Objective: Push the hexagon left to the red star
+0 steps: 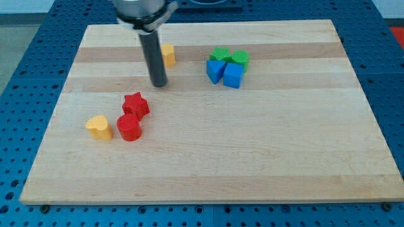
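- While nothing sits along the view's bottom edge of the table (208,183), the nearest blocks are at lower left: yellow heart (99,127), red cylinder (129,127) just beside it, red star (136,105) touching the cylinder from above.
- Next back, my tip (159,84) rests on bare wood, up and right of the red star, apart from it.
- Behind the rod sits the yellow hexagon (168,55), partly hidden by it; shape only half readable, I take it as the hexagon. It lies toward the view's top, well up and right of the star.
- Far right cluster: blue block (215,70), blue cube (233,75), two green blocks (221,54) and (240,58), all bunched and touching.
- Handling, my judgement: small rigid plastic piece, light, slides easily on smooth wood, can spin if hit off-centre. Contact should be on its right or upper-right face, through the centre.
- Arm pose: rod vertical, coming down from the view's top, tip below-left of the hexagon, so on the wrong side for the push.
- No fingers on this rig, so no open or closed state to give.
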`<action>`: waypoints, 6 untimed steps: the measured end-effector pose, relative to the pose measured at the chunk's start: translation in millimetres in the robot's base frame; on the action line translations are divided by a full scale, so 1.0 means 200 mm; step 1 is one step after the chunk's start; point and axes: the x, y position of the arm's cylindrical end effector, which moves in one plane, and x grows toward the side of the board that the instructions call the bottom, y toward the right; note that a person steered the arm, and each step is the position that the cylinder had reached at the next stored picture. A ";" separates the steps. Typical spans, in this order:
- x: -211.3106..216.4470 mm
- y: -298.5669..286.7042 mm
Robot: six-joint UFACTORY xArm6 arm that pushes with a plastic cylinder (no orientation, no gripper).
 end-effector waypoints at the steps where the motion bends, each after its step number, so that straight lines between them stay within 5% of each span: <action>1: -0.19 0.02; 2: -0.39 0.02; 4: -0.41 -0.20; 6: -0.68 0.19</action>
